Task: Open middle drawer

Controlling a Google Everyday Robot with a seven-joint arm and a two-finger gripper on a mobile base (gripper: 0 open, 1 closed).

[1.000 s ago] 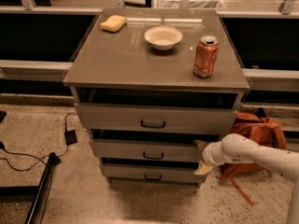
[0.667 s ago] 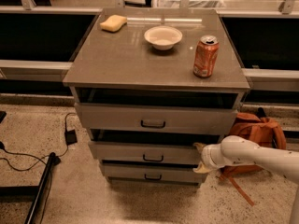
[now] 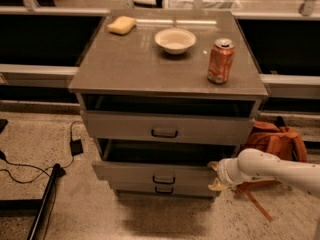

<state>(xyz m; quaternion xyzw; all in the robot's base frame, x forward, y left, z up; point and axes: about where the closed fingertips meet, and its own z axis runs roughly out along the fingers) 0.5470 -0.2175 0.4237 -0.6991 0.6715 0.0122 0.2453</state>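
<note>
We find the middle drawer [image 3: 130, 172] part-way out of the cabinet [image 3: 150, 69], its front standing forward with a dark gap above it. The gripper [image 3: 215, 175] sits at the right end of that front, well to the right of the small centre handle [image 3: 164, 179]. Its fingertips [image 3: 213, 164] stand spread, one high and one low against the front's end. Whether they press on the panel, we cannot tell.

Risks noted:
- An off-centre pull at the cabinet's right side may skew the drawer on its runners and bind it.
- With so little of the panel between the fingers, the hold may slip off the edge.
- A jolt could topple the can [image 3: 220, 61] on the cabinet top, near its right front corner.
- The arm passes close to the orange backpack [image 3: 280, 139] right of the cabinet, and its strap could snag.
</note>
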